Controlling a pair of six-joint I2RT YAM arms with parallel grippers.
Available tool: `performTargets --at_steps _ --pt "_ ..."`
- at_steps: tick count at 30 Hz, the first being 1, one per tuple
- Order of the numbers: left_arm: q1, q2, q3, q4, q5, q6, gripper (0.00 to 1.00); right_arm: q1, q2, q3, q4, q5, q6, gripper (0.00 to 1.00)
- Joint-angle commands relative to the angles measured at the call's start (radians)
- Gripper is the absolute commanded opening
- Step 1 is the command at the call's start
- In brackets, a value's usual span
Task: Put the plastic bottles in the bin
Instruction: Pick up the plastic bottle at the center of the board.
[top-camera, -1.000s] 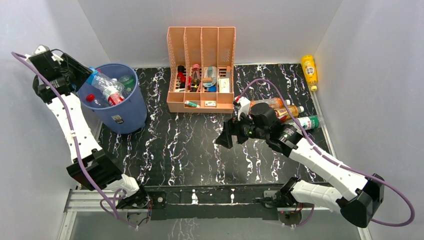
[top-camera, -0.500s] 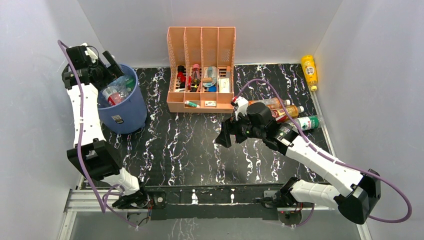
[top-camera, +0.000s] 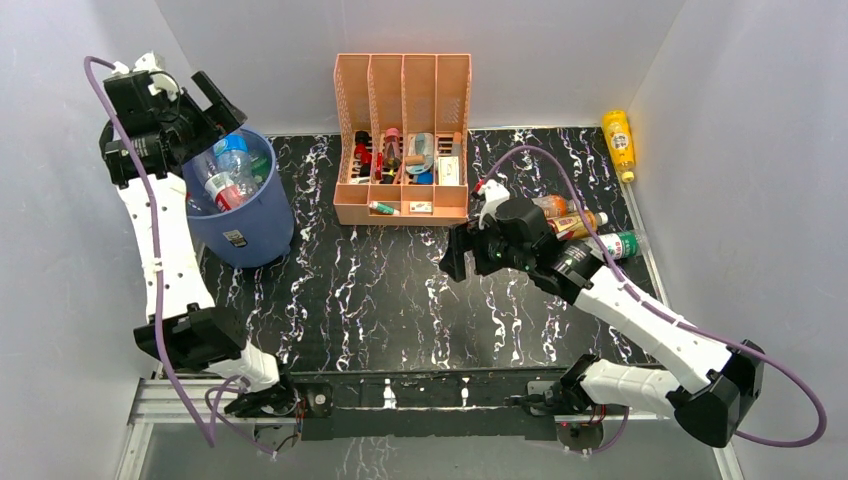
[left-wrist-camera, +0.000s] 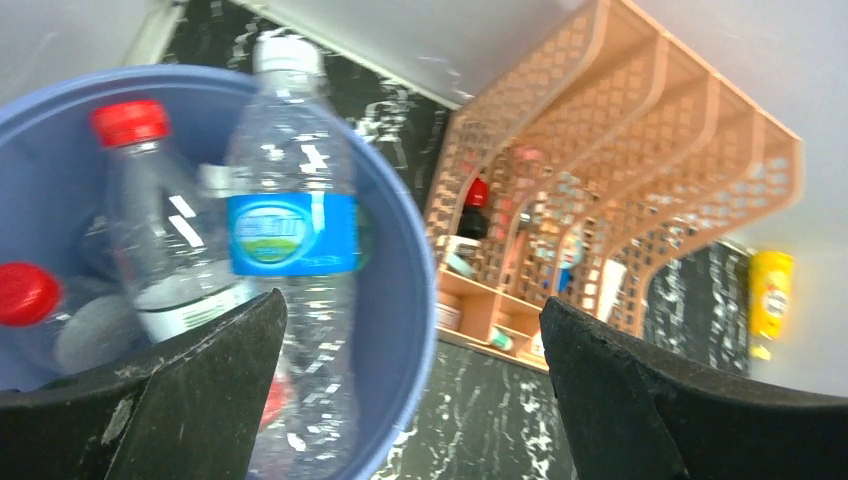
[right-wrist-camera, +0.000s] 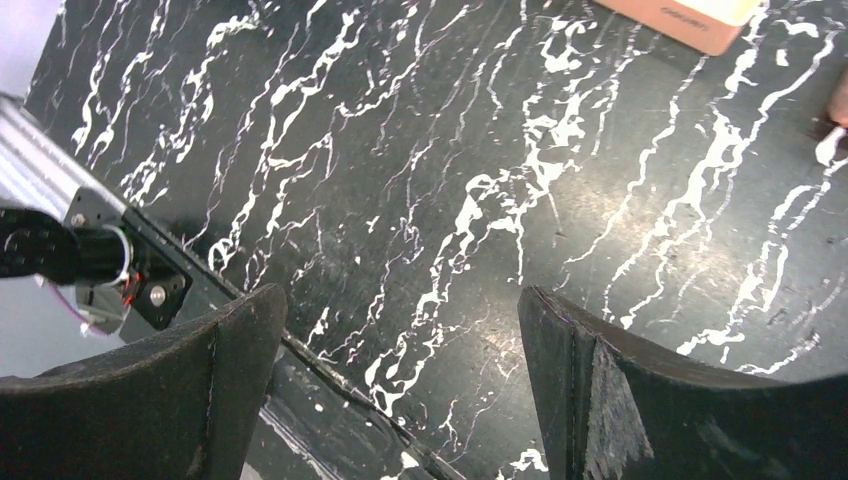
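The bin (top-camera: 245, 222) is a round blue bucket at the far left of the table. Several clear bottles stand inside it, among them a blue-labelled bottle (top-camera: 233, 155) and a red-labelled one (top-camera: 226, 192). My left gripper (top-camera: 215, 112) hangs open just above the bin's back-left rim, holding nothing. In the left wrist view the blue-labelled bottle (left-wrist-camera: 290, 230) leans inside the bin's rim (left-wrist-camera: 405, 290) beside a red-capped bottle (left-wrist-camera: 135, 140). My right gripper (top-camera: 453, 255) is open and empty over the bare table. Right of it lie an orange bottle (top-camera: 553, 206), a brown one (top-camera: 582, 221) and a green-labelled one (top-camera: 615, 245). A yellow bottle (top-camera: 620, 145) lies at the far right.
A peach slotted rack (top-camera: 402, 135) with small items stands at the back centre, seen too as the rack (left-wrist-camera: 620, 170) in the left wrist view. White walls close in on three sides. The metal rail (right-wrist-camera: 110, 265) runs along the table's near edge.
My left gripper opened and let go of the blue-labelled bottle, which now stands in the bin. The left arm rose and shifted. The right gripper drifted slightly toward the back.
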Motion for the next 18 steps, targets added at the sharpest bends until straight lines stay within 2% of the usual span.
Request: performTargets --at_steps 1,3,6,14,18 --pt "-0.073 -0.056 0.044 0.035 0.186 -0.033 0.98 -0.042 0.023 0.092 -0.042 0.096 0.045 0.98" --pt "-0.142 -0.052 0.044 0.051 0.230 -0.042 0.98 -0.093 0.040 0.109 -0.065 0.098 0.047 0.98" --pt "-0.299 -0.019 0.084 0.016 0.208 -0.029 0.98 -0.199 0.044 0.110 -0.089 0.094 0.046 0.98" --pt "-0.775 0.029 0.047 0.000 -0.057 -0.008 0.98 -0.498 0.022 0.034 -0.122 0.180 0.067 0.98" --pt "-0.932 0.065 -0.011 0.023 -0.165 -0.009 0.98 -0.611 0.063 0.031 -0.168 0.283 0.126 0.98"
